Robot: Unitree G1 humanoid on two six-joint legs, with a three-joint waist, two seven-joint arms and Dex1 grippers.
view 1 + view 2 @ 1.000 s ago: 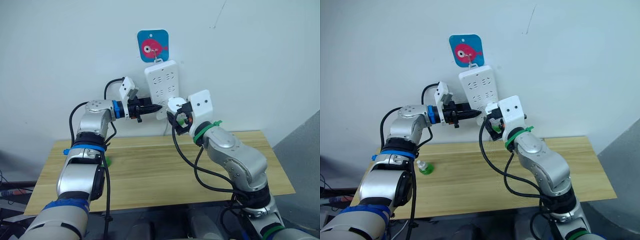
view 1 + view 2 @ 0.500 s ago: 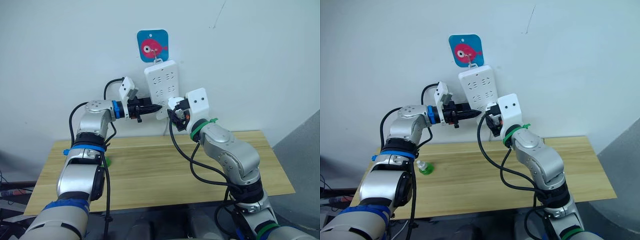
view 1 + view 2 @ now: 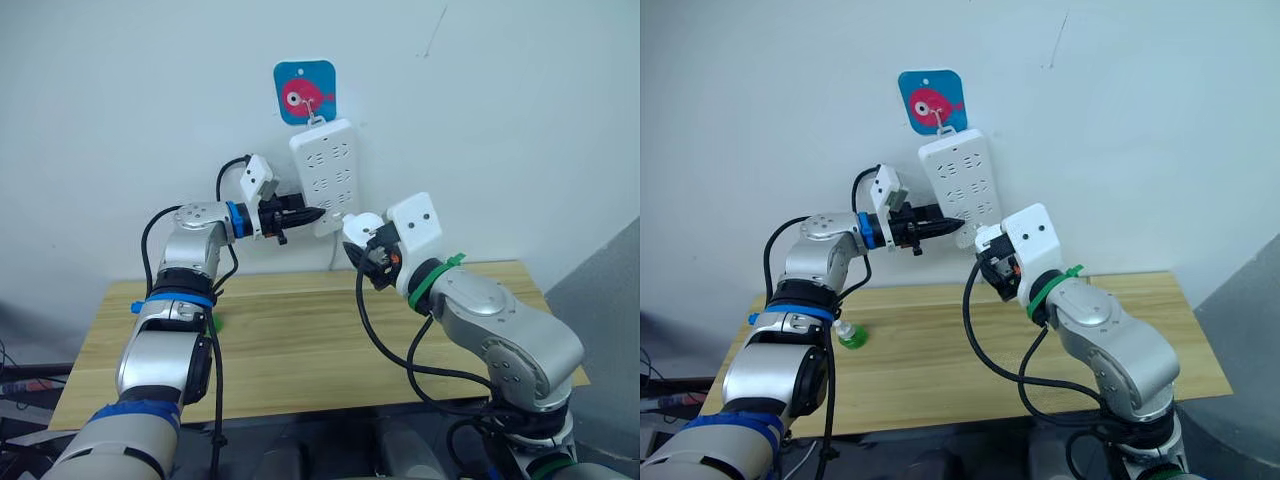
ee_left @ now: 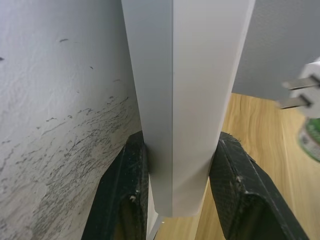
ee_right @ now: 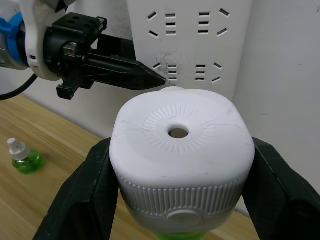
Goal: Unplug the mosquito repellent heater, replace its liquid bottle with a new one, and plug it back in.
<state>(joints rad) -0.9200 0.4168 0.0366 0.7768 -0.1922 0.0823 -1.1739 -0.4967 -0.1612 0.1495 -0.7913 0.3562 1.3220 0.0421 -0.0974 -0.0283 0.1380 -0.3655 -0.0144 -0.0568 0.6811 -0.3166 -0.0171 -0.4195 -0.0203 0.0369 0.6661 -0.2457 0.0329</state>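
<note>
I see the wooden desk (image 3: 940,340) below a white wall, where a long white power strip (image 3: 325,175) hangs under a blue fish sticker (image 3: 305,91). My left claw (image 3: 308,214) reaches in from the side at the strip's lower edge, and in the left wrist view its two black fingers (image 4: 125,190) sit on either side of the strip's thin edge, clamped on it. My right claw (image 5: 176,170) is closed on the mosquito repellent heater (image 5: 180,150), holding it in the air just below and in front of the strip, clear of the sockets; its two metal prongs (image 4: 300,92) stand free. A little green of its liquid bottle (image 5: 177,235) peeks out beneath the heater's body. The new one (image 3: 848,334), green with a white cap, stands upright on the desk's left part, well apart from both claws.
</note>
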